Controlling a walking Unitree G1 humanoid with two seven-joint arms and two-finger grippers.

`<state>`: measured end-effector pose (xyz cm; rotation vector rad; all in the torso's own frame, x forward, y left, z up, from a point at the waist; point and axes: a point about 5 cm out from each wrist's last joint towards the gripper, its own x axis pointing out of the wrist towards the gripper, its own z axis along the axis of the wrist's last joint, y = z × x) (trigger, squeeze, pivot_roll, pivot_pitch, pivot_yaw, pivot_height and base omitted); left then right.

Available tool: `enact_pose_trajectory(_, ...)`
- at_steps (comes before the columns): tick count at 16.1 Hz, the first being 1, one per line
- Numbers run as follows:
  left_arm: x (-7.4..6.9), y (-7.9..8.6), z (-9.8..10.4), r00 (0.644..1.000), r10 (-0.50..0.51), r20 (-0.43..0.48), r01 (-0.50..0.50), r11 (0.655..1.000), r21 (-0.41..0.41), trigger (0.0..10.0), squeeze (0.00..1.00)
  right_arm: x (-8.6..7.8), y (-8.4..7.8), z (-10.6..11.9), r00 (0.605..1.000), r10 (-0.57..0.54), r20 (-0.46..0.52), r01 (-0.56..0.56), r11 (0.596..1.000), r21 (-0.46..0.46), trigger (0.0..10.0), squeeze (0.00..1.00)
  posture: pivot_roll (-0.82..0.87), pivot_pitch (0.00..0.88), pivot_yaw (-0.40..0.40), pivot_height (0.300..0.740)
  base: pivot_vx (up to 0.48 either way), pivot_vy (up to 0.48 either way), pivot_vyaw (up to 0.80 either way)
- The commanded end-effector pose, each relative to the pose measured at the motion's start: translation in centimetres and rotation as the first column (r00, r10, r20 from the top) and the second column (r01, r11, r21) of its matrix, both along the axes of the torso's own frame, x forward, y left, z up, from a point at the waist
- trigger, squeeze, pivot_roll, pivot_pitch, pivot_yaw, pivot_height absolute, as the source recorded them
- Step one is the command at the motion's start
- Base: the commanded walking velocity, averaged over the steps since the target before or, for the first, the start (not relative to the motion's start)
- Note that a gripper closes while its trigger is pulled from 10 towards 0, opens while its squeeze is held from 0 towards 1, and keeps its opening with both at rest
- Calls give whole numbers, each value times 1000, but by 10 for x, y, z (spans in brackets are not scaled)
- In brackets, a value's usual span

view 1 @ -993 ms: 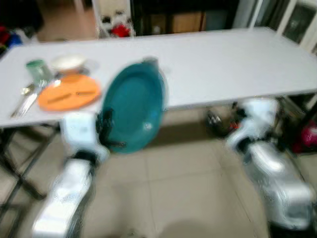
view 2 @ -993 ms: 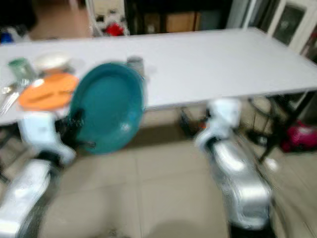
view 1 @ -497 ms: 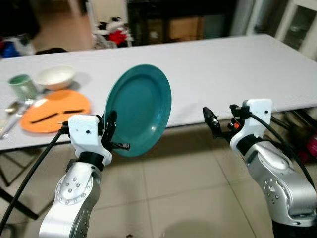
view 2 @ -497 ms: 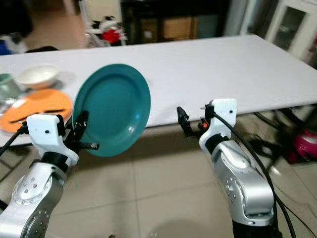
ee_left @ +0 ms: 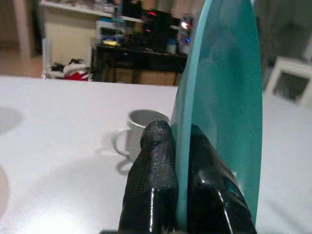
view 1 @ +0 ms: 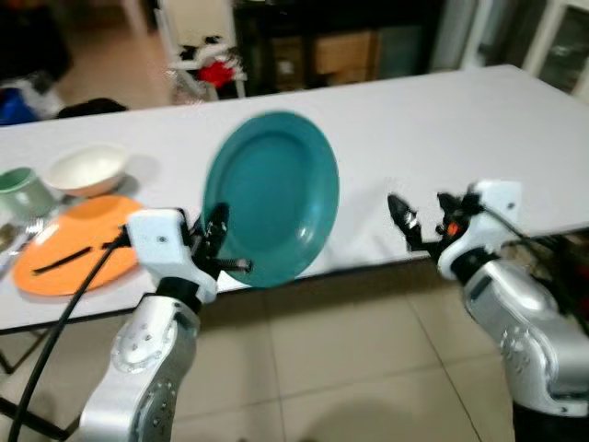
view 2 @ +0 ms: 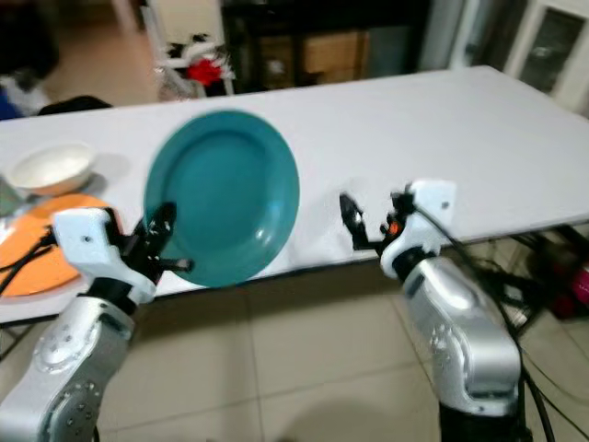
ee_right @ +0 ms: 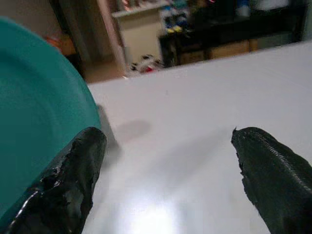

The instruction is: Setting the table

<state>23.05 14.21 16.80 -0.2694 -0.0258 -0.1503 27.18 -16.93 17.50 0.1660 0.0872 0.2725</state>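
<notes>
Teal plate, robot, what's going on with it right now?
Left gripper clamps teal plate by its rim, held on edge above the white table. Right gripper open, nothing held. Gray mug on the table behind the plate.

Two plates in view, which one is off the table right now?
The teal plate: the left hand pinches its lower edge and holds it upright above the table's near edge. The orange plate lies flat on the table with dark strips on it.

A home; white dining table [view 1: 414, 129]; tiled floor [view 1: 350, 368]; dark shelving [view 2: 322, 46].
</notes>
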Motion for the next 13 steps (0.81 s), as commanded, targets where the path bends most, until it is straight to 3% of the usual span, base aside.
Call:
enact_pose_trajectory(1,1,7,1,1000,9,-29,-12,995,-102,10000,0,0,4,3,997,76,-15,-75,995,66,10000,0,-78,0,66,740,0,0,0)
enact_pose_trajectory(2,2,5,-1,998,-22,-55,13,986,-167,10000,0,0,2,8,994,109,-9,-108,990,94,10000,0,-81,0,68,740,0,0,0)
enact_pose_trajectory(3,5,-1,-9,985,-117,-124,83,966,-246,10000,0,-3,2,16,981,196,9,-195,971,138,10000,0,-87,0,73,740,0,0,0)
enact_pose_trajectory(5,6,-8,-15,962,-207,-180,148,944,-293,10000,0,-12,8,23,941,336,39,-338,932,130,10000,0,-90,0,83,740,0,0,0)
enact_pose_trajectory(8,14,-11,-25,924,-263,-277,157,923,-352,10000,0,-24,8,25,891,454,12,-454,888,80,10000,0,-97,0,92,740,0,0,0)
enact_pose_trajectory(10,30,-13,-35,866,-315,-388,123,887,-446,10000,0,-32,2,25,847,529,-45,-528,849,38,10000,0,-102,0,99,740,0,0,0)
enact_pose_trajectory(13,48,-24,-47,778,-406,-479,95,830,-550,10000,0,-41,-10,27,803,586,-105,-589,808,9,10000,0,-110,0,108,740,0,0,0)
